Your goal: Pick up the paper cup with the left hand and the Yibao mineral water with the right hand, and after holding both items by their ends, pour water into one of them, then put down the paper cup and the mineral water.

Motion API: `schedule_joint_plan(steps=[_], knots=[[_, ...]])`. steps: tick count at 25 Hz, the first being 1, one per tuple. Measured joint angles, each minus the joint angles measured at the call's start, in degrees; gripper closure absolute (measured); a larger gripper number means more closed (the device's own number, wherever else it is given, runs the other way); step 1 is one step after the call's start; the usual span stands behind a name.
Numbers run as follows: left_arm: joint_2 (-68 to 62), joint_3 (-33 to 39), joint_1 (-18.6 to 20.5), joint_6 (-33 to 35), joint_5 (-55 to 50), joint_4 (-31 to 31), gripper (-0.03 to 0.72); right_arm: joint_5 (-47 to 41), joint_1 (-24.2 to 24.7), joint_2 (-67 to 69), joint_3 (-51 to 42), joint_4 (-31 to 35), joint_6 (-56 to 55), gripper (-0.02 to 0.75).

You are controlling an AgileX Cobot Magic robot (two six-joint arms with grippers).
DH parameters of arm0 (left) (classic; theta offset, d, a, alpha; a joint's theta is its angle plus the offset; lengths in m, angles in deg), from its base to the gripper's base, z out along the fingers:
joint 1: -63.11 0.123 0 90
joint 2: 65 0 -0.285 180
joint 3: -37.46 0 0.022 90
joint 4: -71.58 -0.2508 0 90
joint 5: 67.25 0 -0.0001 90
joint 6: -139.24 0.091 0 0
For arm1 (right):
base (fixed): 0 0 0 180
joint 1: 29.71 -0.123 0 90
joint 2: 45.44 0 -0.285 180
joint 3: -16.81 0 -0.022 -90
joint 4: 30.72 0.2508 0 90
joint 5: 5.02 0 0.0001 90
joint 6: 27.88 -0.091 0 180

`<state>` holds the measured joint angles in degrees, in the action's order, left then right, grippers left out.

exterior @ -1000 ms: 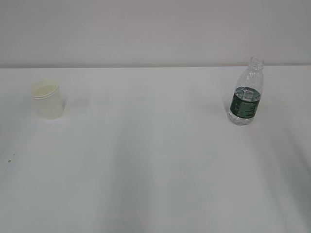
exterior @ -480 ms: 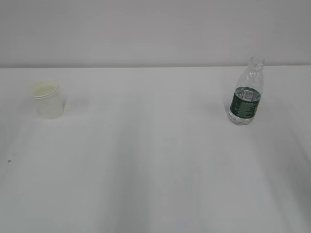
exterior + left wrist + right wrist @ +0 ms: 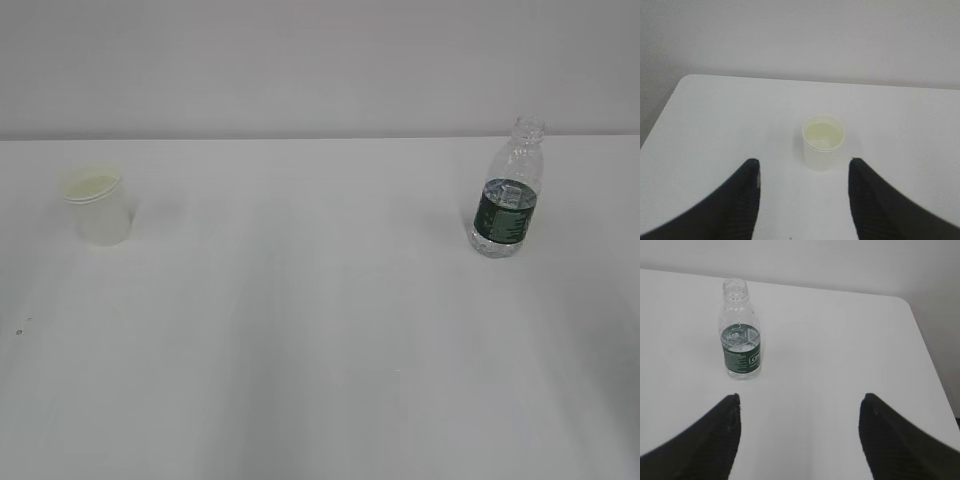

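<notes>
Paper cup [image 3: 98,208], small, white and tapered with a rolled rim and a pale cream-yellow inside, is seen standing upright near the left edge of the white bench [image 3: 320,350], toward its rear. No liquid can be made out in its bottom from the left wrist view. The Yibao mineral water [image 3: 507,190], a small clear plastic bottle with a dark green label band and a capless narrow neck, is placed upright toward the right edge of the bench, about as far back as the cup and well apart from it. Water is visible inside the bottle up to roughly the top of the label.

The black two-finger left hand [image 3: 804,172] is held released, its jaws spread wide, with the cup [image 3: 823,142] lying just beyond the fingertips and between their lines, untouched. The black two-finger right hand [image 3: 799,407] is likewise released and spread wide; the bottle [image 3: 740,330] stands ahead of it, in line with its left finger, not touched. Neither arm is seen in the exterior view.
</notes>
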<state>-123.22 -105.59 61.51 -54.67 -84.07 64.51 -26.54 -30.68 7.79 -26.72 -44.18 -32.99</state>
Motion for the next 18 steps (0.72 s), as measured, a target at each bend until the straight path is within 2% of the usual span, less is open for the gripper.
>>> schedule_joint_plan(steps=[8,18], knots=[[0.0,-2.51,0.0,0.0,-6.76,0.14,0.289,-3.19,0.0,0.0,0.63,6.93,6.19,0.196],[0.0,-2.51,0.0,0.69,-13.01,0.26,0.293,-6.26,0.0,0.0,1.21,8.51,7.67,0.197]])
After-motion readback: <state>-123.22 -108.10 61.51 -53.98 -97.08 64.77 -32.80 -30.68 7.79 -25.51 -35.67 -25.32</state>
